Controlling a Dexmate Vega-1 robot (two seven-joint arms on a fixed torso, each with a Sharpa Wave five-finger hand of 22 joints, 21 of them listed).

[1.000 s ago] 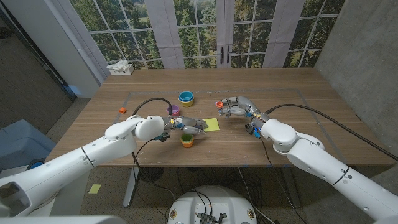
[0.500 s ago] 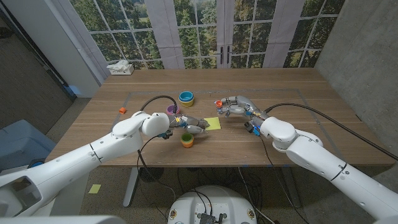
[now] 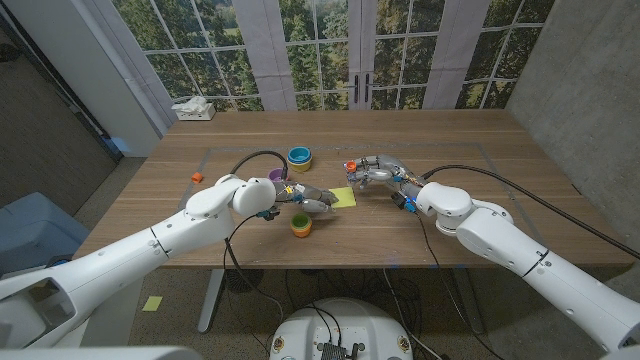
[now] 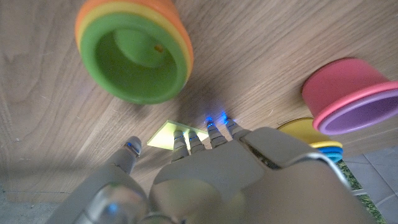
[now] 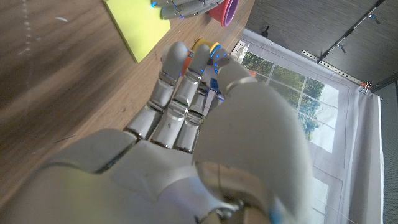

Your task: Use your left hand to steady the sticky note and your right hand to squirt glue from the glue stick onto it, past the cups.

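Left hand (image 3: 306, 200) presses fingertips on the sticky note (image 3: 342, 199); right hand (image 3: 374, 171) grips the glue stick (image 3: 352, 168) just beside it. Next: squeeze over the note.

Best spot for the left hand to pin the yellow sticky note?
Press the yellow sticky note at its left edge, coming from the left past the green-and-orange cup, where the left hand's fingertips already touch it. It lies flat, so pressing probably beats pinching, and the rest stays free for glue from the right hand.

Sticky note (image 4: 176, 134) mostly visible beside left robot hand (image 4: 205, 180), glue stick (image 3: 352, 168) too small to make out
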